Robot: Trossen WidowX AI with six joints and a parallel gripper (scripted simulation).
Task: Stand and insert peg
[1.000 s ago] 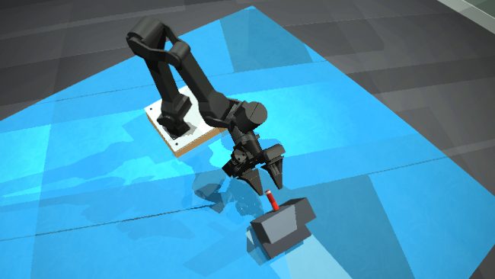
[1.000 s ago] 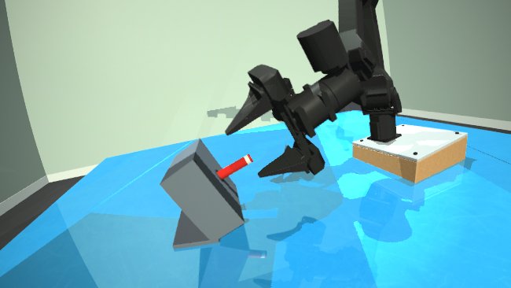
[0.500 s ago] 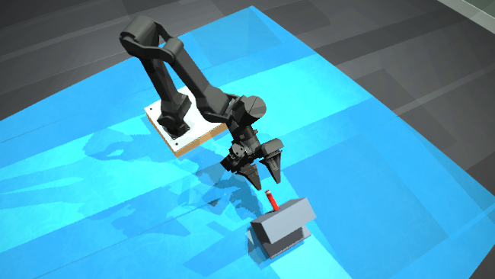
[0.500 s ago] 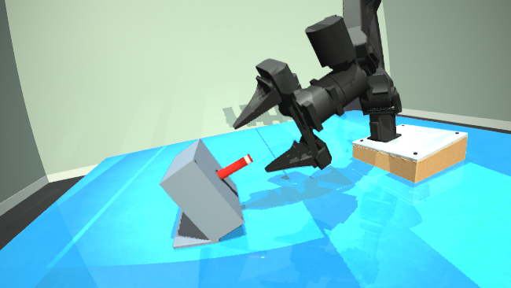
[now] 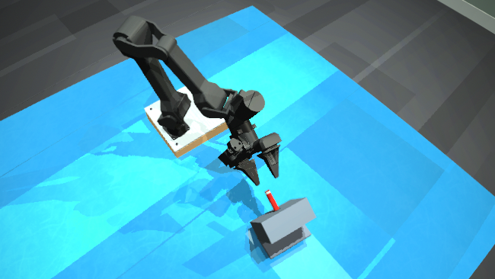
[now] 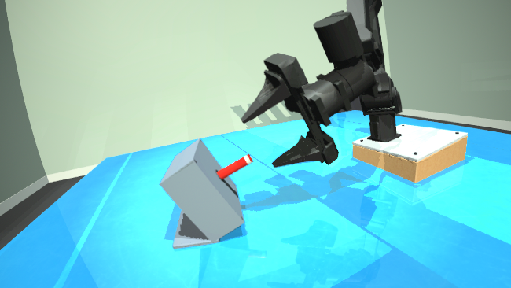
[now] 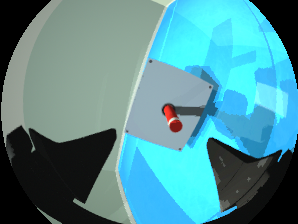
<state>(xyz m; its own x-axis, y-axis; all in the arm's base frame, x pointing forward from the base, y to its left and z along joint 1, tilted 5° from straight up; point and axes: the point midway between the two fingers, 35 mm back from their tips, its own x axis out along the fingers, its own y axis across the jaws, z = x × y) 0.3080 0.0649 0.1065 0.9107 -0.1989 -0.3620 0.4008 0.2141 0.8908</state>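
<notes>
The red peg [image 5: 273,200] [image 6: 233,168] [image 7: 171,116] stands in the hole of the sloped grey panel [image 5: 287,222] [image 6: 200,197] [image 7: 150,95], square to its face. Its white-banded end points out toward the arm, and its plain end is hidden inside the panel. How deep it sits cannot be seen. My gripper [image 5: 268,181] [image 6: 258,143] [image 7: 162,139] is wide open and empty. Its fingertips are clear of the peg, back from the banded end on the robot's side.
The arm's white-topped base [image 5: 207,126] [image 6: 436,145] stands behind the gripper. The panel block rests on a small grey foot on the blue table [image 5: 362,152] [image 6: 314,252]. Walls rise beyond the table in the exterior view.
</notes>
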